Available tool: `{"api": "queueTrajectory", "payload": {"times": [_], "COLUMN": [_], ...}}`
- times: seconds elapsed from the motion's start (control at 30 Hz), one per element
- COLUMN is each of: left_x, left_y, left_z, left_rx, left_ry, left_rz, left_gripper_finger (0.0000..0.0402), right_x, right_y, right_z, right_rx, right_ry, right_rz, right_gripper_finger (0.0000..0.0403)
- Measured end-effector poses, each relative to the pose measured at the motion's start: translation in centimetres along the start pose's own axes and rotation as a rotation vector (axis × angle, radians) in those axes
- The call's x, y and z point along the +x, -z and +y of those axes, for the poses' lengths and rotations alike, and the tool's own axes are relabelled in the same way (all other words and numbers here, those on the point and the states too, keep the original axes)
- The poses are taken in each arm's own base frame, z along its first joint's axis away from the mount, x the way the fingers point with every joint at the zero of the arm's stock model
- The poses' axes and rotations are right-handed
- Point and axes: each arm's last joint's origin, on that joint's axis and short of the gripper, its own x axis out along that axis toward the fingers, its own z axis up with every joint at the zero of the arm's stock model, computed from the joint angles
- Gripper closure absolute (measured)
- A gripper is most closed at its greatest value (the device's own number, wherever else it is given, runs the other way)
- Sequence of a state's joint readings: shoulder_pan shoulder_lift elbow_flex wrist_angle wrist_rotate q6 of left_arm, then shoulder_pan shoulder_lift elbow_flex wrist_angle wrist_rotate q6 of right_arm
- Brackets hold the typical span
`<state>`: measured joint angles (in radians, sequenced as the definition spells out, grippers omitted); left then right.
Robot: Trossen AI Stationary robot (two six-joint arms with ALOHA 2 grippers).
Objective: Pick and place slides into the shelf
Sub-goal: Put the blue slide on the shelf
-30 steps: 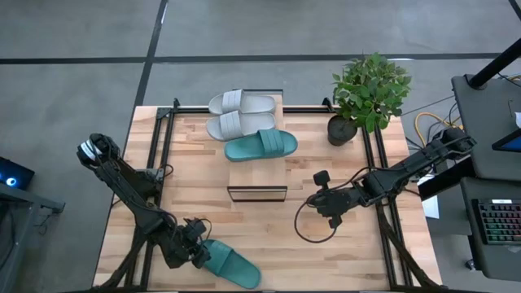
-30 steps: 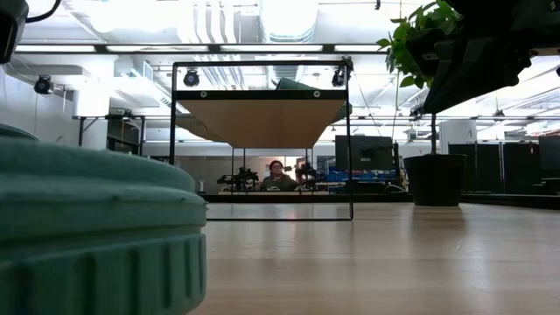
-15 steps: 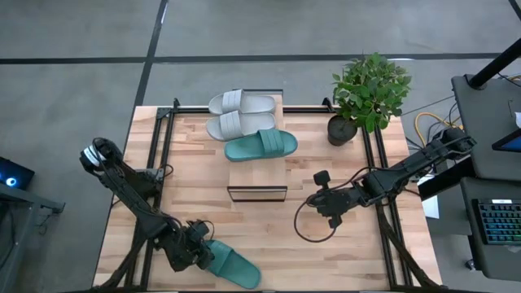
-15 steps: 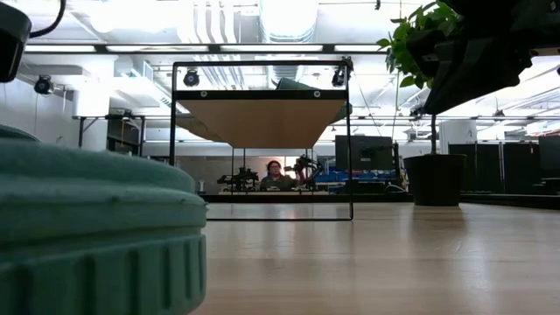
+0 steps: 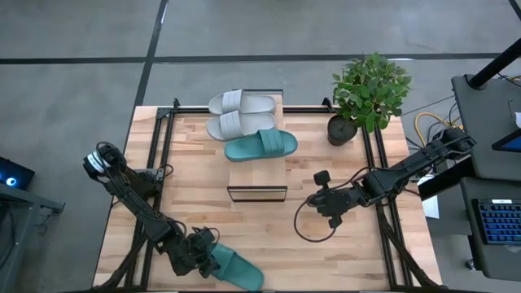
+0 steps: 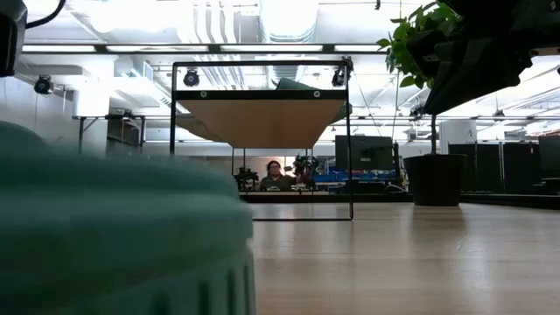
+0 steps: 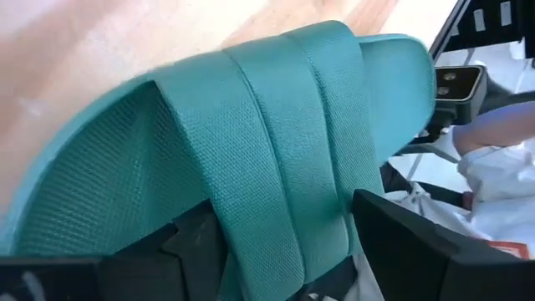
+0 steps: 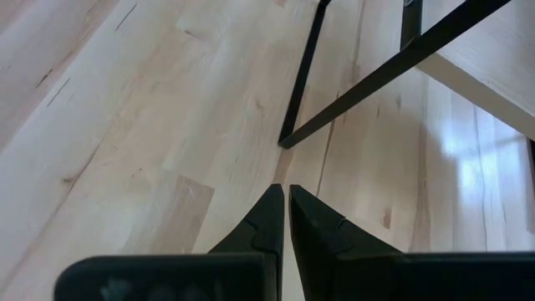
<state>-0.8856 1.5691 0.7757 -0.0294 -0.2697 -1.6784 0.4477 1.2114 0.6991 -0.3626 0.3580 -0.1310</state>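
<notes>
Step in hand: secure the last teal slide for transfer to the shelf.

Position. The slide lies on the bench at its near edge, left of centre, well apart from the shelf. The left claw sits at one end of it. In the left wrist view the dark fingers stand wide on either side of the teal strap, straddling it; a firm pinch cannot be confirmed.

Procedure.
1. Close on the strap or the sole edge only when both fingers flank the foam evenly. Foam likely compresses, so expect some give before the hold is firm.
2. Lift straight up before travelling, so the sole clears the bench.
3. Carry toward the bare near part of the plank. The second teal slide and two grey-white slides already occupy the far end.
4. Lower flat; an off-centre hold may let the slide swing.

The right claw waits closed and empty above the bench, right of the shelf. Keep the transfer path clear of it.
</notes>
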Motion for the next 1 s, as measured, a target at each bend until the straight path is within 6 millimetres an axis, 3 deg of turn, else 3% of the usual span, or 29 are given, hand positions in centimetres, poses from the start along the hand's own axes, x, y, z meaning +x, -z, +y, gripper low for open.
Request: {"api": "queueTrajectory", "payload": {"times": [0.2, 0.63, 0.87, 1.0], "left_x": [0.2, 0.4, -0.4, -2.0], "left_y": [-0.4, -0.7, -1.0, -1.5], "left_z": [1.3, 2.4, 1.2, -0.8], "left_rx": [-0.019, -0.083, -0.027, 0.082], "left_ry": [0.000, 0.078, 0.126, 0.187], "left_rz": [-0.131, -0.200, -0.279, -0.355], "left_gripper_finger": [0.0207, 0.0392, 0.0399, 0.0400], "right_x": [0.0, 0.0, -0.1, -1.5], "right_y": [0.0, 0.1, -0.2, -2.9], "right_z": [0.0, 0.0, -0.1, -1.0], "right_rx": [-0.001, -0.009, -0.088, -0.142], "right_ry": [0.000, 0.001, 0.002, 0.024], "right_rz": [0.000, 0.002, -0.005, -0.099], "right_gripper_finger": [0.0390, 0.0390, 0.0390, 0.0390]}}
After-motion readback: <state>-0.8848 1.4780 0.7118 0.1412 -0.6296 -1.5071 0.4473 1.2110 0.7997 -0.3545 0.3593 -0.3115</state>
